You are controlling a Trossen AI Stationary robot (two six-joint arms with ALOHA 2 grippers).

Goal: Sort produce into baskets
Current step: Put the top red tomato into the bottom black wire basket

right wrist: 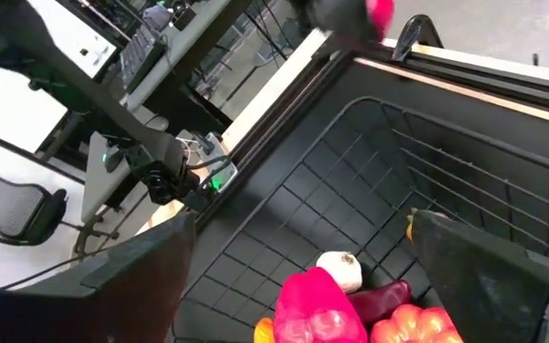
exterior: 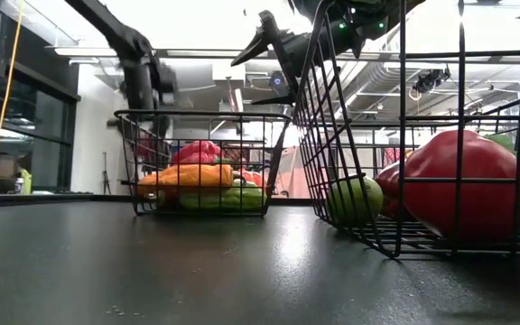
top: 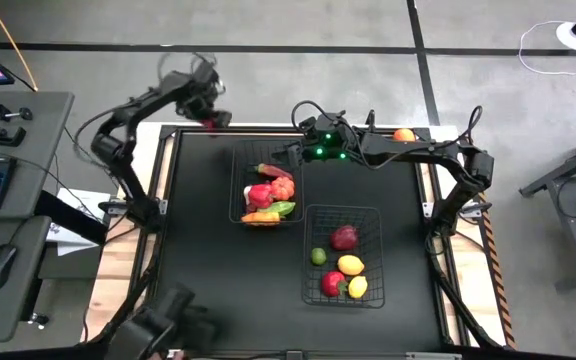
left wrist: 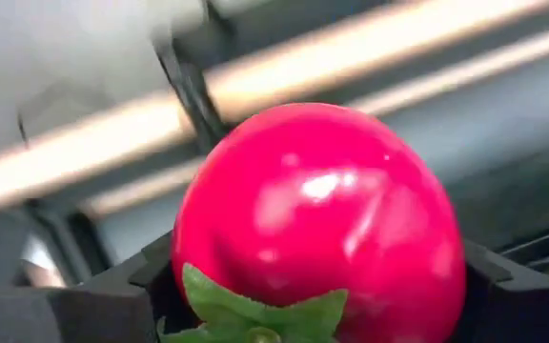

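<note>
A glossy red fruit (left wrist: 320, 224) with a green leafy cap (left wrist: 255, 316) sits pinched in the left end effector (top: 211, 119), its dark fingers (left wrist: 132, 286) pressed against both flanks. The cap faces the wrist camera, so the fruit's long axis runs out along the fingers, rounded end away from the wrist. In the high view this end effector is at the far left corner of the table (top: 208, 230), just outside its edge; whether it is raised cannot be judged from there.

The far basket (top: 265, 187) holds a heap of red, orange, green and white pieces (top: 269, 194), with an orange piece (exterior: 188, 175) and a green one (exterior: 228, 199) lying lengthwise along its near side. The near basket (top: 344, 258) holds a dark red piece (top: 344, 237), a green one (top: 318, 256), two yellow ones (top: 351, 265) and a red one (top: 333, 284).

The right end effector (top: 290, 152) hovers above the far basket's far edge, fingers (right wrist: 489, 272) spread wide. An orange piece (top: 404, 135) lies by the table's far right edge.
</note>
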